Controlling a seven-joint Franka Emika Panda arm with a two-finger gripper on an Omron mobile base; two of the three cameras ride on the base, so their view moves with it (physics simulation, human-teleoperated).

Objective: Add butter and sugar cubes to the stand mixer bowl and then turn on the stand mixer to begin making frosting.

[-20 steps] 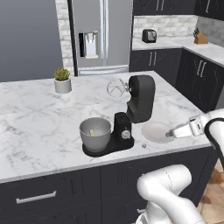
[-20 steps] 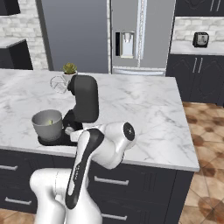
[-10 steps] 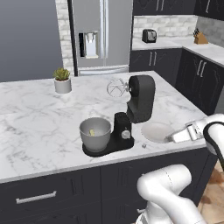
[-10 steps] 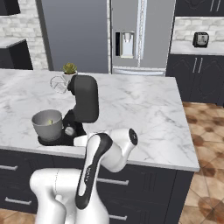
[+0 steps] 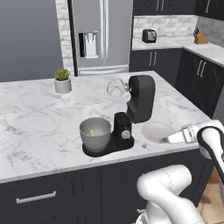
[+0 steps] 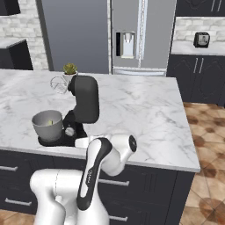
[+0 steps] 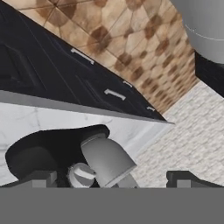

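Nearest, the gripper (image 5: pixel 165 140) is held low over the counter edge, fingers spread wide and empty, aimed toward 9 o'clock at the stand mixer (image 5: pixel 139 98). Compared with a second ago, the forearm is dropped lower and the hand levelled. A tiny speck, judged to be the sugar cube (image 5: pixel 144 145), is left on the counter beside the white plate (image 5: pixel 155 130). Farther, at 9 o'clock, the butter (image 5: pixel 92 131) is seen inside the stand mixer bowl (image 5: pixel 95 135). One addition thus remains.
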